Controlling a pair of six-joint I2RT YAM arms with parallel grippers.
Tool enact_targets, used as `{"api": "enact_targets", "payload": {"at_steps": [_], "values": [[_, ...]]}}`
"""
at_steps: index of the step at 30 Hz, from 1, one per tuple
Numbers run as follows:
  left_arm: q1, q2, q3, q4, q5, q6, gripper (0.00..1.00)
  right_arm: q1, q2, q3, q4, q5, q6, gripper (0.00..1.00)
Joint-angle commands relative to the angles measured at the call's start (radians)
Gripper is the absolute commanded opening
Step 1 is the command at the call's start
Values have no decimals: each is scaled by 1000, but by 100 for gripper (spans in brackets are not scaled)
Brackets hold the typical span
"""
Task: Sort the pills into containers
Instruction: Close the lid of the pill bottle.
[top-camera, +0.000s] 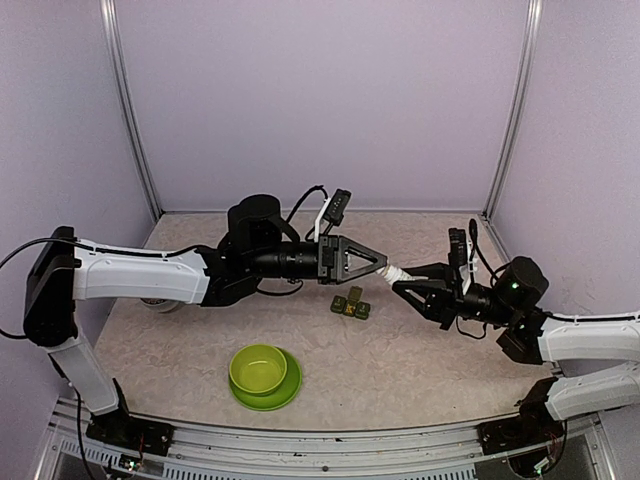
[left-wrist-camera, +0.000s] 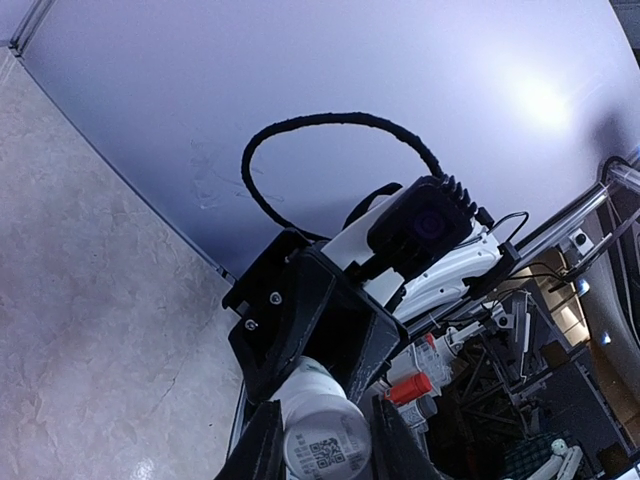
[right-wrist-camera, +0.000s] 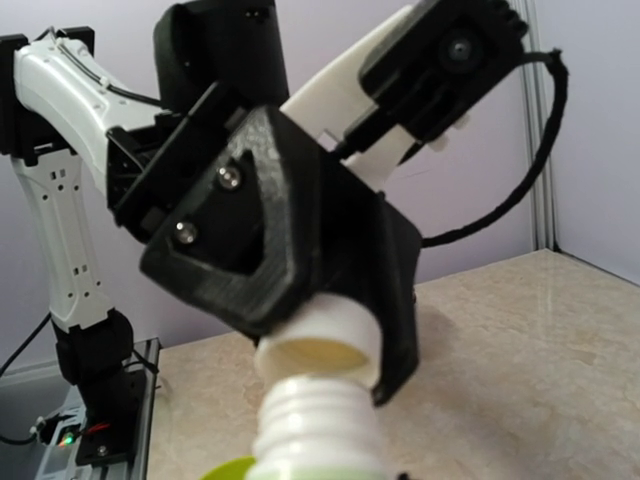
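Observation:
A white pill bottle (top-camera: 400, 273) hangs in the air between my two grippers, above the table. My right gripper (top-camera: 412, 285) is shut on its body; its threaded neck (right-wrist-camera: 318, 425) shows in the right wrist view. My left gripper (top-camera: 378, 264) is shut on the white cap (right-wrist-camera: 325, 335), which sits tilted just off the end of the neck, its hollow inside showing. The cap's flat end with a QR label (left-wrist-camera: 322, 448) lies between my left fingers (left-wrist-camera: 255, 450). The dark green pill box (top-camera: 350, 304) lies on the table just below and left of the bottle.
A lime-green bowl (top-camera: 258, 366) stands on its green plate (top-camera: 290, 395) near the front middle. A small round pale object (top-camera: 160, 303) lies under my left arm. Purple walls close the back and both sides.

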Motion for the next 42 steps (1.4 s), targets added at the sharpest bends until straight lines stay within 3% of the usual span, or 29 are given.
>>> {"api": "enact_targets", "payload": {"at_steps": [1, 18, 28, 34, 42], "values": [[-8, 14, 23, 33, 5, -10, 24, 12, 3, 38, 16, -5, -10, 3], [-19, 30, 28, 26, 4, -5, 25, 21, 37, 50, 19, 12, -13, 3], [-29, 2, 24, -93, -117, -23, 24, 81, 29, 103, -139, 221, -153, 1], [-35, 4, 7, -69, -107, -58, 24, 123, -10, 107, -160, 346, -240, 1], [-35, 19, 3, -21, -63, -46, 24, 142, -13, 137, -219, 328, -273, 1]]}}
